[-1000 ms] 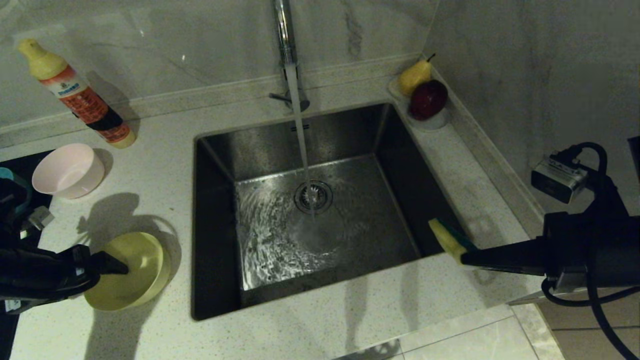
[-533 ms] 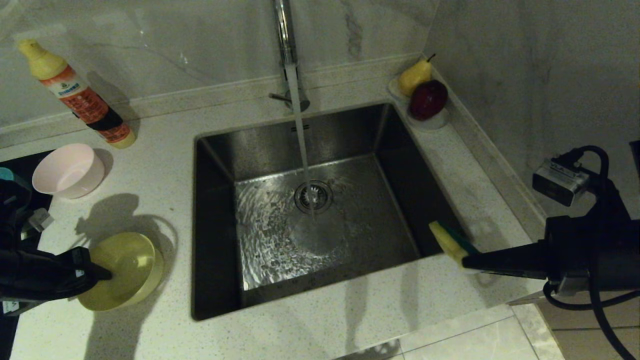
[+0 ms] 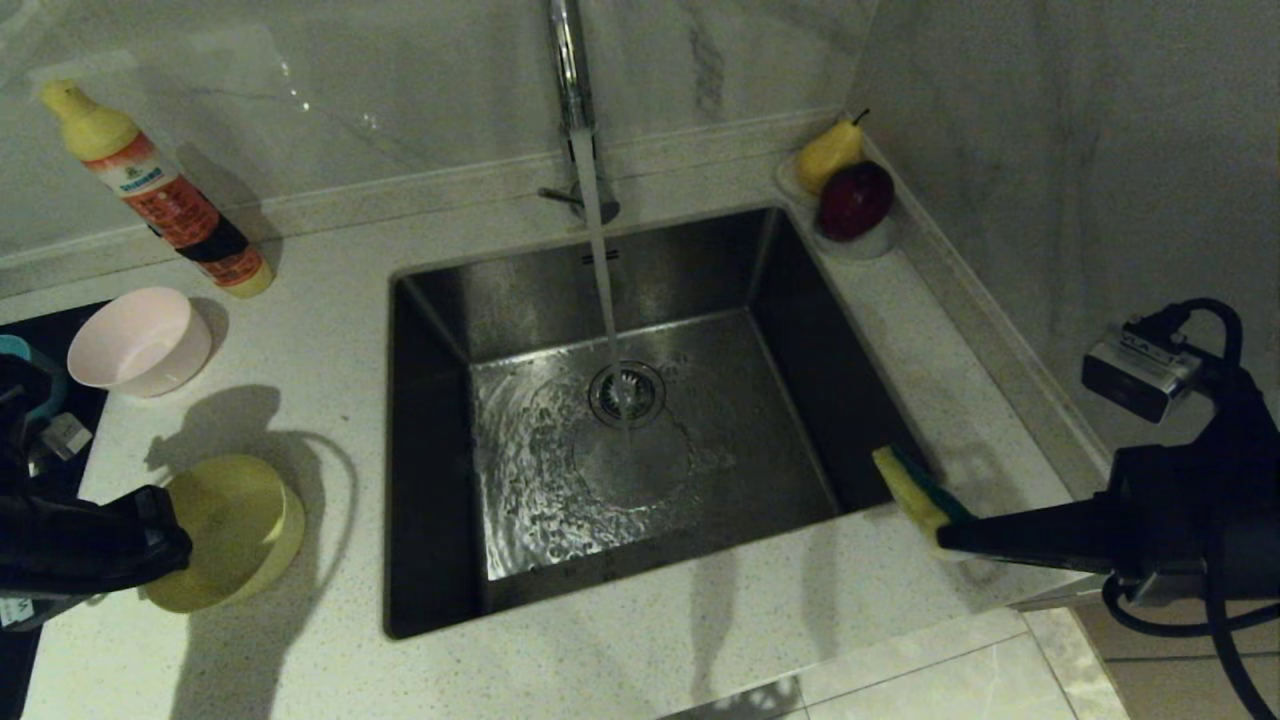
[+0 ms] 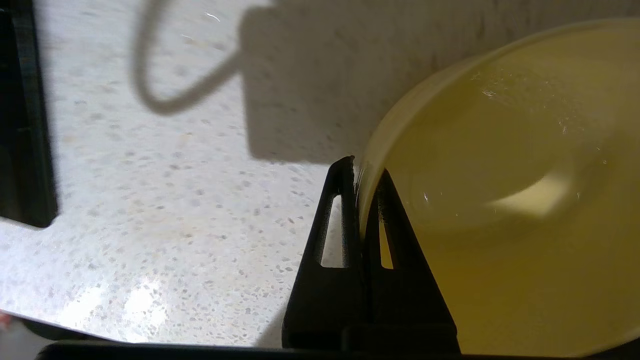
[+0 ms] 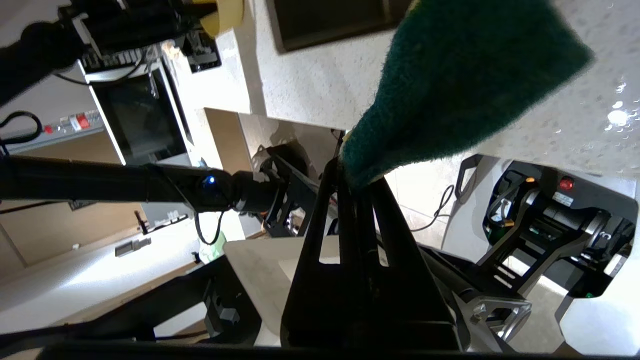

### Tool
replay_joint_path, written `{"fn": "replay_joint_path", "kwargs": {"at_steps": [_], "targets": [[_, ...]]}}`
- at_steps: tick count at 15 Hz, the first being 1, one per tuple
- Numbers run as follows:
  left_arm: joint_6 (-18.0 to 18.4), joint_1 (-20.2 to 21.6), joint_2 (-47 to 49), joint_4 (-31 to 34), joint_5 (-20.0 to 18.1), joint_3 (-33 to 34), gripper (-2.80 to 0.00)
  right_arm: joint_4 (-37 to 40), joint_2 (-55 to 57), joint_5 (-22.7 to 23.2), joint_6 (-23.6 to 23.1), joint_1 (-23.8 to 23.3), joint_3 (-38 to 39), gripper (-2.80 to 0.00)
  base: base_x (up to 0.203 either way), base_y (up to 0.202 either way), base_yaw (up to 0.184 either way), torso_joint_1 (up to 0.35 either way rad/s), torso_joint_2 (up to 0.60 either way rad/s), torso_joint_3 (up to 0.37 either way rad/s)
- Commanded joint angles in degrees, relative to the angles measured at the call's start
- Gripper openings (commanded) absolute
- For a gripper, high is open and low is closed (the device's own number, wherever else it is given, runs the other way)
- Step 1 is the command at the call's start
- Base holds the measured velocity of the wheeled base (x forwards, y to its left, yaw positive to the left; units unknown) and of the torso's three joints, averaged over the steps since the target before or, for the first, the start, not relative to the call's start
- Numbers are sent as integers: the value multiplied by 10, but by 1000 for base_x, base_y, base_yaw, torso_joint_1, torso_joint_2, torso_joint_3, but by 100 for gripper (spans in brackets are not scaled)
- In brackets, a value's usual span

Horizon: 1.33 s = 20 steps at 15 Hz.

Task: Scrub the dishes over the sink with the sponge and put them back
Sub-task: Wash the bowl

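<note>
The yellow bowl (image 3: 235,525) is tilted on the counter left of the sink (image 3: 440,420). My left gripper (image 3: 170,540) is shut on its rim. In the left wrist view the fingers (image 4: 362,172) pinch the bowl's wall (image 4: 500,200), one inside and one outside. The pink bowl (image 3: 140,340) stands upright further back on the left. A sliver of the light blue bowl (image 3: 12,348) shows at the left edge behind my arm. My right gripper (image 3: 945,540) is shut on the sponge (image 3: 915,495) at the sink's right rim. The sponge's green side (image 5: 465,75) fills the right wrist view above the fingers (image 5: 350,175).
Water runs from the tall chrome tap (image 3: 568,70) onto the drain strainer (image 3: 627,392). A detergent bottle (image 3: 160,195) leans at the back left. A white dish with a pear and an apple (image 3: 850,190) sits in the back right corner. The black stove top (image 3: 50,320) borders the left.
My left gripper has shut on the yellow bowl's rim and drawn the bowl a little leftwards, tilting it. My right gripper with the sponge has shifted slightly right and down.
</note>
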Motion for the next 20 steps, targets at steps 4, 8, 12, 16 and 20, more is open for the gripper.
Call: {"fn": "replay_joint_path", "kwargs": {"at_steps": [4,8,12,16,20], "targets": [[-141,1,-37,5,-8,-96,-280,1,-12,3,2,2,20,-280,0,0,0,0,0,0],[-196,-87,-38,6,-3,-152,-280,0,-15,4,2,3,20,-280,0,0,0,0,0,0],[-252,-251,30,1,93,-220,-280,0,-9,5,0,2,23,-280,0,0,0,0,0,0],[-281,-369,105,1,150,-295,-280,-29,-13,3,-1,3,42,-280,0,0,0,0,0,0],[-320,-414,156,0,152,-327,-280,-38,-7,3,-1,3,50,-280,0,0,0,0,0,0]]}}
